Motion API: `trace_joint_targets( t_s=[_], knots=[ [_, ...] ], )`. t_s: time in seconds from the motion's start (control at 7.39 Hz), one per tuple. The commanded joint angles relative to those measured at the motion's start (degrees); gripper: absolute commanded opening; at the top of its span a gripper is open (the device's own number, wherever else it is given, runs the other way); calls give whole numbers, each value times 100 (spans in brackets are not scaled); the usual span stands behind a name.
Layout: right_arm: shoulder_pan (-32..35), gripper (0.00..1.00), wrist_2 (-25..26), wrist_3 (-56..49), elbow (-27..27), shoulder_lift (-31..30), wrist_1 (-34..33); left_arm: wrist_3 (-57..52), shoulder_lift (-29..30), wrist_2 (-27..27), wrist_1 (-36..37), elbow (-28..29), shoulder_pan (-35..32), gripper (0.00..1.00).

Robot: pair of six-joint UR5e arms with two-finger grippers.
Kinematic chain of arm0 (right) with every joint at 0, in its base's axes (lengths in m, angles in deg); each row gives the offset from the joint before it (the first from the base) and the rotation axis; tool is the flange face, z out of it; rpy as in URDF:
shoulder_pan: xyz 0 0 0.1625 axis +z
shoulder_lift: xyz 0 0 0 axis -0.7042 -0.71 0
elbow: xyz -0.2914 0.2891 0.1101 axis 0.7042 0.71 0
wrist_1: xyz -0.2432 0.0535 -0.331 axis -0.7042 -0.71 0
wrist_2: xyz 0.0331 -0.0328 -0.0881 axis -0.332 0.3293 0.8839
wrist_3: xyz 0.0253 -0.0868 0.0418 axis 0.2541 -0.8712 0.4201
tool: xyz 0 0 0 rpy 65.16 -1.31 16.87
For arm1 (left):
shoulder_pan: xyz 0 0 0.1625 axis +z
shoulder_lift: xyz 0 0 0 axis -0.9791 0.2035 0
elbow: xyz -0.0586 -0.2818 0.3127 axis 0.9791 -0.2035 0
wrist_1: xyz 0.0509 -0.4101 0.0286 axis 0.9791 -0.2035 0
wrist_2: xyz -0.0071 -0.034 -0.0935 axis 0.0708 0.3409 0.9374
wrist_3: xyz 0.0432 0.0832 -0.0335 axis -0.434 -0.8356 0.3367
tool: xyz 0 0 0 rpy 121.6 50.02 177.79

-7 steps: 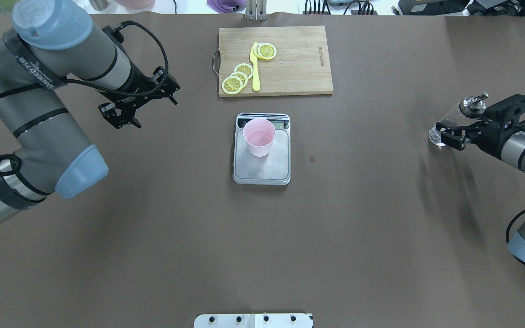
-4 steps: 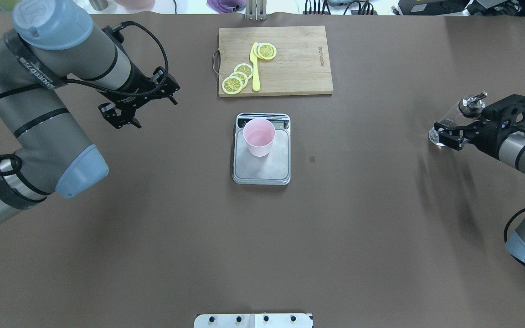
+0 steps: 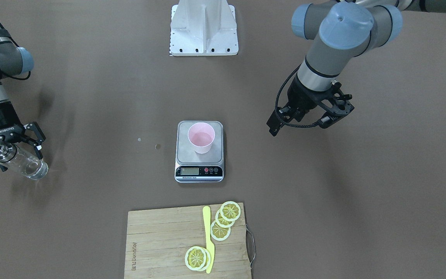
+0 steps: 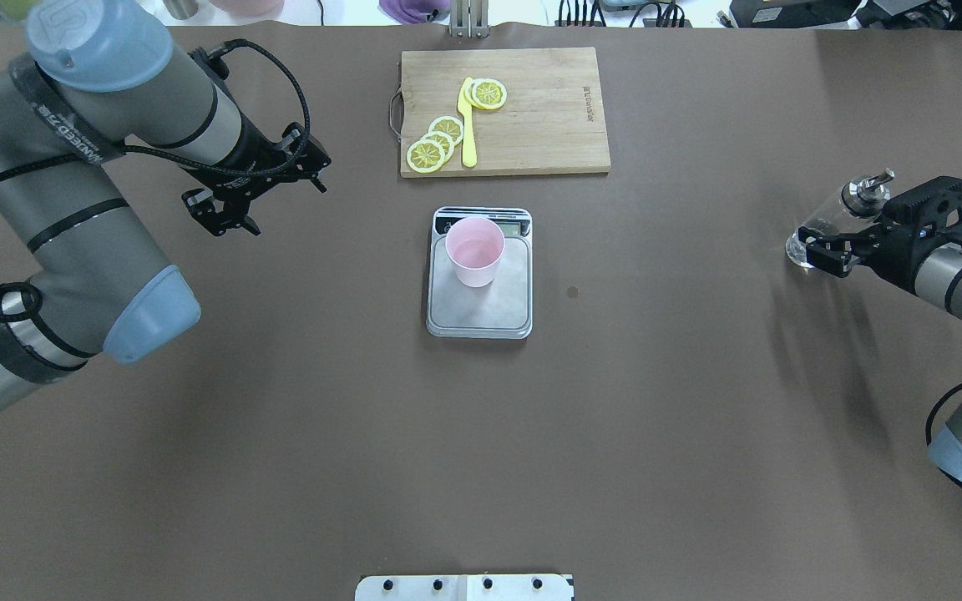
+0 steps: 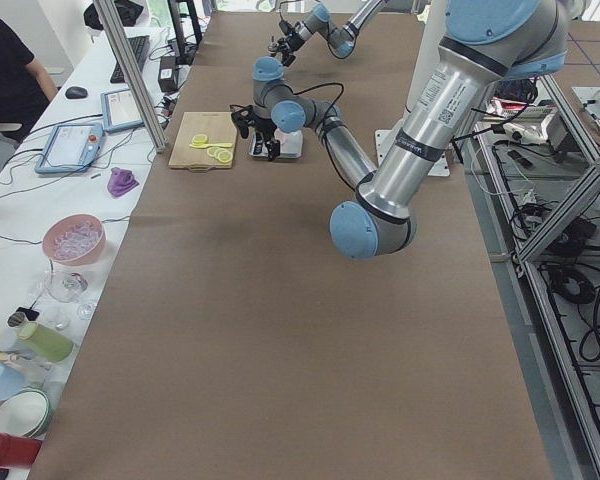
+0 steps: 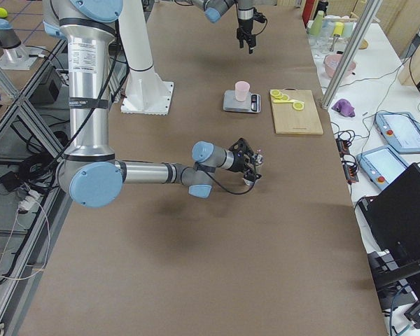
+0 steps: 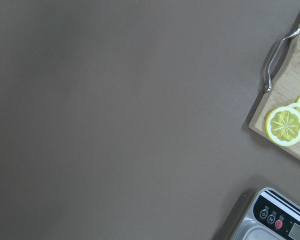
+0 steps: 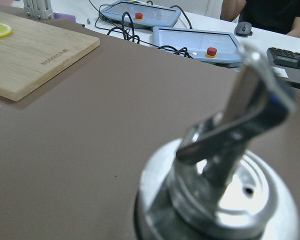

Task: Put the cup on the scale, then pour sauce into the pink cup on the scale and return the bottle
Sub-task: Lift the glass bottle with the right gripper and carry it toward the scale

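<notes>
Now the right gripper [image 4: 823, 249], open around the bottle [image 4: 817, 224] at the overhead view's right edge, starts to close on it as it stands roughly upright, base down, well right of the cup [image 4: 474, 250] on the central scale [image 4: 481, 315], ready for gripping; left gripper [image 4: 226, 213] gapes upper left
</notes>
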Motion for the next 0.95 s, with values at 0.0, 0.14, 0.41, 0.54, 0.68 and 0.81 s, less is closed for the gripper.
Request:
trace_joint_targets(
  t_s=[0.0,0.14,0.41,0.54,0.68,0.81],
  knots=[
    [0,54,0,42,-14,-47,0,0,7,0,-2,2,0,99],
    [9,17,-9,51,-23,-65,9,0,7,0,-2,-7,0,99],
    [9,0,-53,43,21,-39,482,0,-2,0,7,-7,0,99],
    [78,0,-53,43,3,40,475,0,-2,0,7,-7,0,99],
    [236,0,-62,43,-23,267,388,-9,-11,0,7,-7,-8,99],
    [368,0,-131,-10,-110,469,30,-17,-28,0,-2,-7,-17,99]
  ],
)
